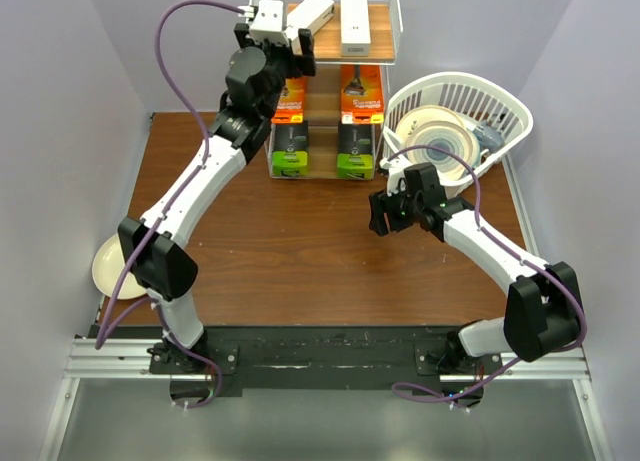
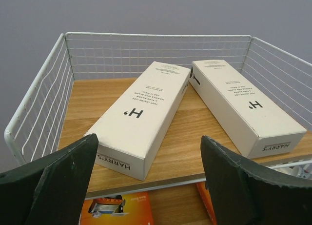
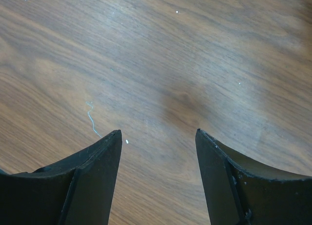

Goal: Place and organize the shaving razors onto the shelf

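The shelf (image 1: 395,21) stands at the back centre with razor packs on all three tiers. On its top board (image 2: 87,103) lie two long white boxes, the left one (image 2: 141,112) angled and the right one (image 2: 243,105) straighter. Below them are two orange cards (image 1: 291,96) (image 1: 361,91), and at the bottom two black boxes with lime ends (image 1: 290,148) (image 1: 356,149). My left gripper (image 2: 148,137) is open just in front of the top tier's near edge, with nothing between its fingers. My right gripper (image 3: 158,132) hangs open over bare table, holding nothing.
A white slotted basket (image 1: 510,106) holding cream plates (image 1: 440,141) sits at the back right, close to the right arm. Another cream plate (image 1: 110,266) lies at the table's left edge. Grey walls close in on both sides.
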